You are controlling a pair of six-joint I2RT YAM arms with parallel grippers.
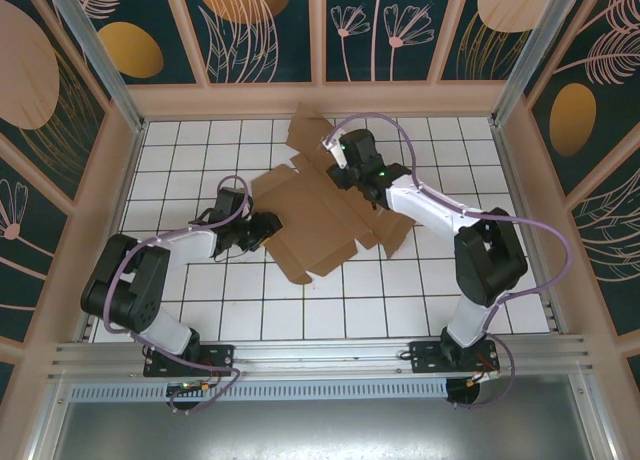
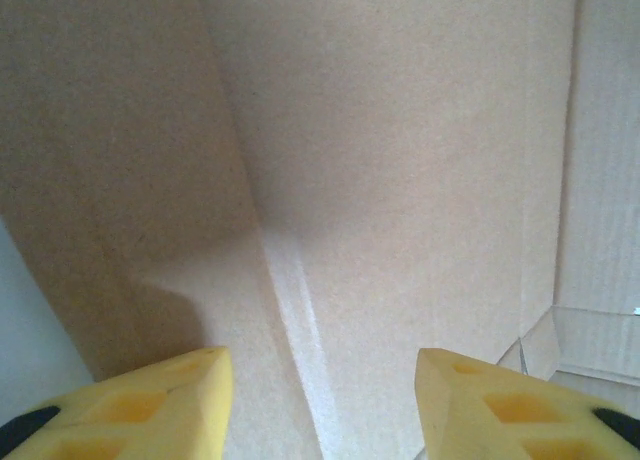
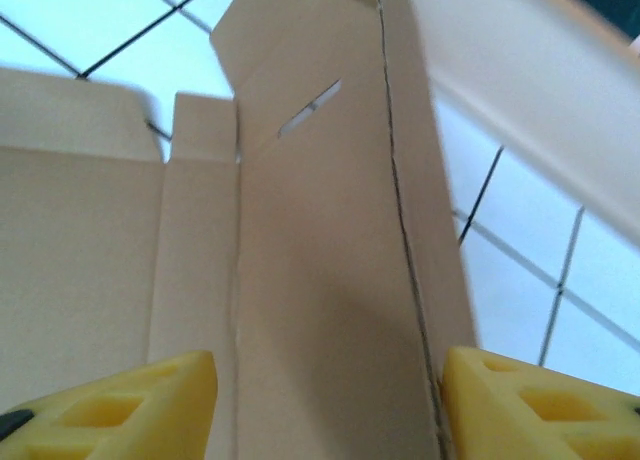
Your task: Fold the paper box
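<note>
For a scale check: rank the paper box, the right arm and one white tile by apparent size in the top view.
1. paper box
2. right arm, longer but thinner, so nearly level with it
3. white tile, clearly smallest

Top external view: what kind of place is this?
Likely an enclosed robot test cell: white tiled table, floral wall panels around it, two arms bolted to a metal rail.

**Nothing to read**

I find no text, label, brand, number or sign that I can read: the paper box [image 1: 320,218] is plain brown cardboard, and the tiles [image 1: 470,170] and wall panels [image 1: 265,30] around it carry no lettering.
</note>
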